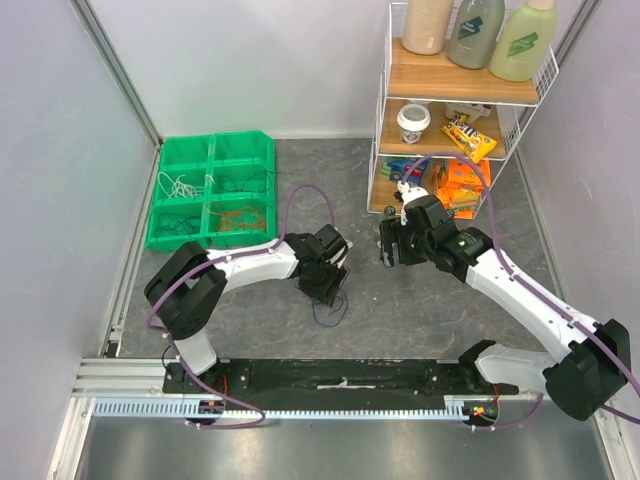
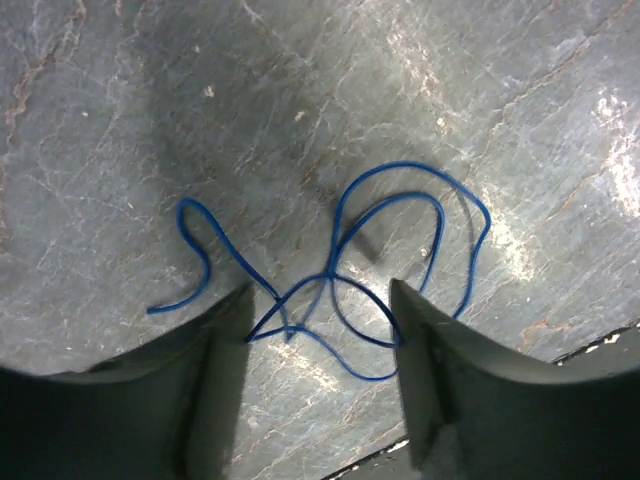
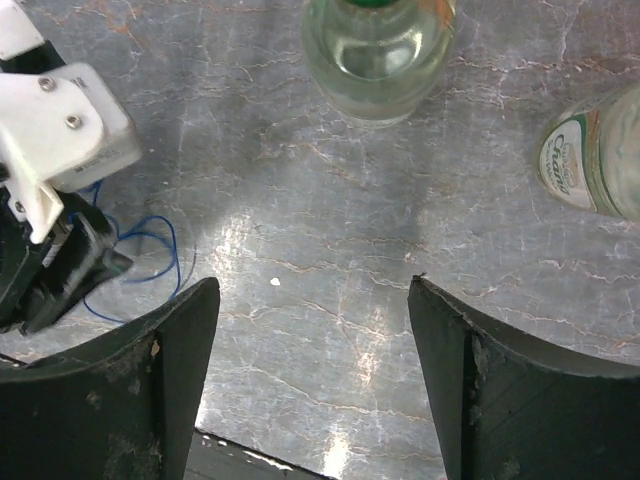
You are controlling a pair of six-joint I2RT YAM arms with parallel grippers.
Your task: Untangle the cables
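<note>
Just now the left arm is folded at its elbow over its base, its white forearm reaching right toward the middle of the counter [image 2: 150,120] with the wrist tipped down. The left end effector [image 2: 320,290] points down at the grey surface with its 2 fingers [image 2: 225,340] spread. The blue cable [image 2: 334,250] lies loose on the counter in several overlapping loops directly under it. The lower loops run between the fingertips and reach both inner faces, and 1 free end trails off to the left. Nothing is pinched, and whether the tips touch the counter cannot be told. The right arm runs from its base out to an elbow at the far right. From there its long forearm slants up and left to the middle of the counter. The right end effector [image 3: 313,285] sits just beside the left one, apart from it, with its fingers spread wide over bare counter and holding nothing. Its wrist view catches the left end effector and part of the blue cable at its left edge, and 2 clear bottles [image 3: 380,50] along the top. At the back left, a green bin [image 1: 240,137] holds white cables [image 1: 183,186] and orange cables [image 1: 240,218] in separate compartments.
</note>
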